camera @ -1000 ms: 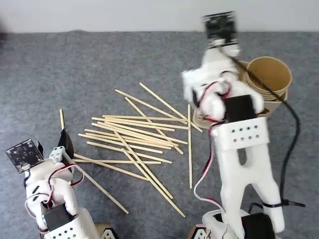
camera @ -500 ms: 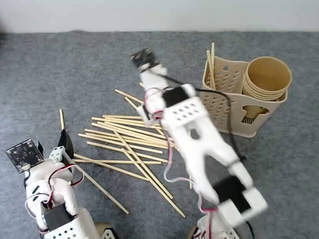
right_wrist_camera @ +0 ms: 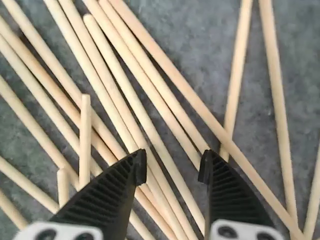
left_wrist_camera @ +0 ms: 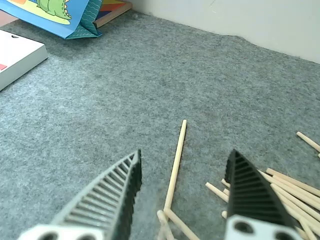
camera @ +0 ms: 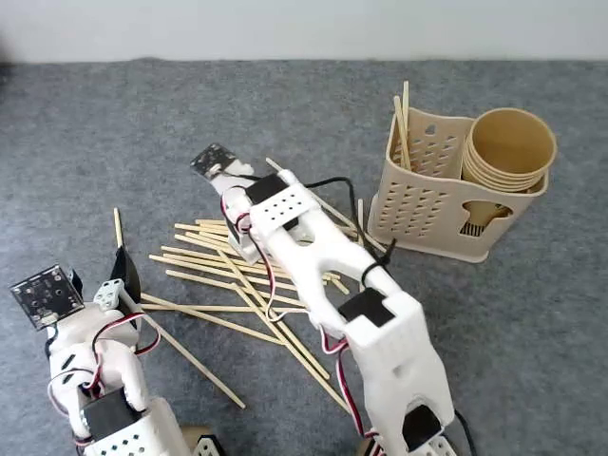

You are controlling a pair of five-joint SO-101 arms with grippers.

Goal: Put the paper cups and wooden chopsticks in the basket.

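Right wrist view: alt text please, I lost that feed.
The right gripper, open, hangs close over a pile of wooden chopsticks lying crisscrossed on grey carpet. A few chopsticks pass under the gap between its black fingers.

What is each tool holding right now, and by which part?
Nothing is held. The right tool is open over the chopsticks; the left tool is open, empty.

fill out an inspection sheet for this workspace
surface: grey mat
job's things: basket upright, holding stacked paper cups and a few upright chopsticks; loose chopsticks scattered on the mat
clutter: picture book and white box at the mat's edge
tools: left tool open above a lone chopstick; right tool open, low over the loose chopsticks
cables: black cable on the right arm; red and white wires on the left arm
surroundings: pale wall
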